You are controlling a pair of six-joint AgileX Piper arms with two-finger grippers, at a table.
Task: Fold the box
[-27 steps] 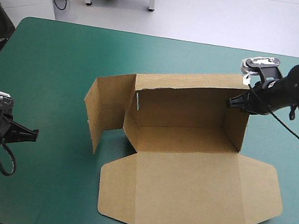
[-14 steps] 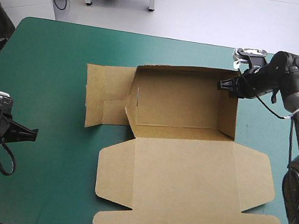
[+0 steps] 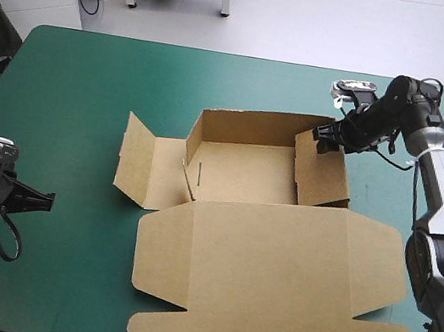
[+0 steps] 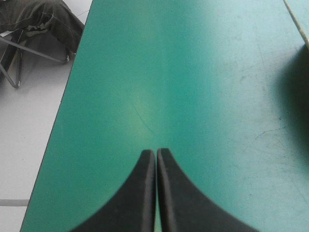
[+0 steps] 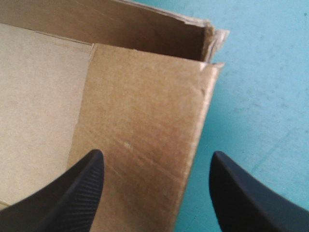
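The matte teal-green table cover [image 3: 69, 105], faintly scuffed, carries the brown cut-board box [image 3: 272, 270] across its middle and right. The lid panel lies flat toward the near edge, with the tray walls raised behind it. The right gripper [image 5: 157, 164] stands spread astride the tray's right wall near its far corner. The left gripper [image 4: 156, 153], black fingers pressed together, hovers over bare cover near the left edge.

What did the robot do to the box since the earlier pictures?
The right gripper swung leftward, dragging the brown box that way. The box's right wall now tips inward, and the left flap has dropped lower and lies more open. The right gripper stands open astride that wall. The left gripper stayed where it was, shut and away from the box.
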